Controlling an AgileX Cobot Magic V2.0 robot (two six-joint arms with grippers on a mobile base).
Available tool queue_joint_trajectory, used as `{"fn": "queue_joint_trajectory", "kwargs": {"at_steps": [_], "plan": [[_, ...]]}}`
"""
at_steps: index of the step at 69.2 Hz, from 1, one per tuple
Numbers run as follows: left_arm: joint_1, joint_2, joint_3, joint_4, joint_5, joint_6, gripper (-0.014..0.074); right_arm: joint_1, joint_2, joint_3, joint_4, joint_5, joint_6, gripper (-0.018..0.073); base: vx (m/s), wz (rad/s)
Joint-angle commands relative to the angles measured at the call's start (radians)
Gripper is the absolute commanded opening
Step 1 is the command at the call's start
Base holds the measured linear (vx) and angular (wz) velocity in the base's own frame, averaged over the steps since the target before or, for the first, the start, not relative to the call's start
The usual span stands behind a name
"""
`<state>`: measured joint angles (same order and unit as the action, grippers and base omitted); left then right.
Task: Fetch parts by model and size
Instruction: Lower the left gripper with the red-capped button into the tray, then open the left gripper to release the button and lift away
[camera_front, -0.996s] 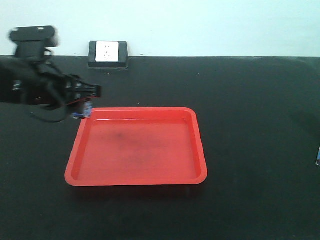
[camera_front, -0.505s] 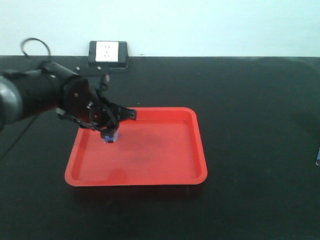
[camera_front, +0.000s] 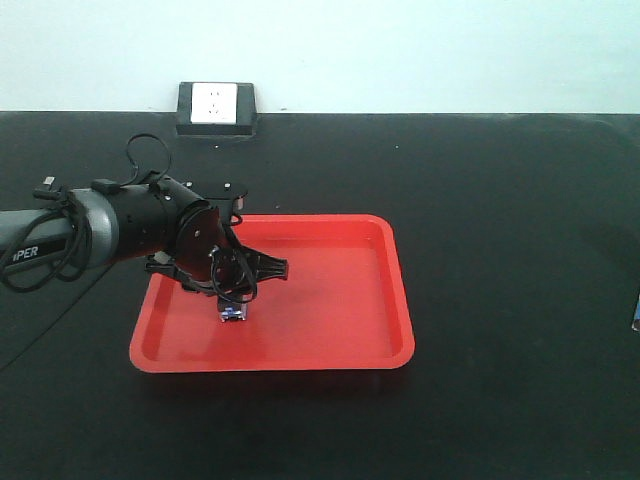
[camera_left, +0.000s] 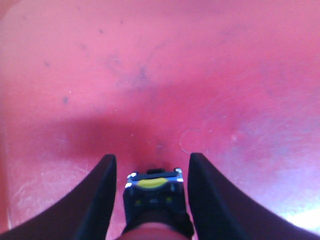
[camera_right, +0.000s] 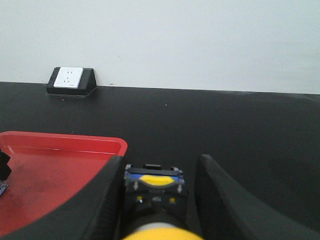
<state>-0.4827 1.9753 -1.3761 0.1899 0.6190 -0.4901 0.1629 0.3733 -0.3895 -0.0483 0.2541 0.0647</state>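
My left gripper (camera_front: 233, 298) reaches down into the red tray (camera_front: 398, 300), left of its middle. It is shut on the red-capped part (camera_front: 232, 313), whose blue-grey base is at or just above the tray floor. From the left wrist, the part (camera_left: 153, 192) sits between the two dark fingers (camera_left: 100, 200) of the left gripper (camera_left: 152, 160), red cap nearest the camera. My right gripper (camera_right: 161, 160) is shut on the yellow-capped part (camera_right: 153, 187) above the black table, far to the right of the tray. The front view does not show the right gripper.
A black socket box (camera_front: 215, 107) with a white face stands at the table's back edge by the wall. The black tabletop (camera_front: 500, 200) surrounds the tray. The tray floor (camera_left: 150, 75) is scuffed with dark smudges. A small blue thing (camera_front: 636, 312) shows at the right border.
The left arm has swung from the tray's far left corner to the right and forward, and lowered into the tray, still carrying the red-capped part.
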Motion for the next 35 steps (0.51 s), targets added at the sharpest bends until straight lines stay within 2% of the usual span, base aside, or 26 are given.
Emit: {"fn": "queue_joint_trajectory", "kwargs": {"at_steps": [1,7,23,35], "plan": [[-0.003,-0.05,-0.031,0.025,-0.038,-0.012,-0.0006,-0.002,0.006,-0.027,-0.004,-0.077,-0.006,-0.0005,0.0,0.0],[-0.003,-0.05,-0.031,0.047,-0.035,-0.012,-0.0006,-0.002,0.006,-0.027,-0.004,-0.077,-0.006,-0.0005,0.0,0.0],[-0.003,-0.05,-0.031,0.046,-0.026,-0.011,0.0007,-0.002,0.006,-0.027,-0.004,-0.077,-0.006,-0.0005,0.0,0.0],[-0.003,-0.052,-0.031,0.046,-0.024,-0.011,0.0085,-0.002,0.006,-0.027,-0.004,-0.077,-0.006,-0.0005,0.0,0.0]]}}
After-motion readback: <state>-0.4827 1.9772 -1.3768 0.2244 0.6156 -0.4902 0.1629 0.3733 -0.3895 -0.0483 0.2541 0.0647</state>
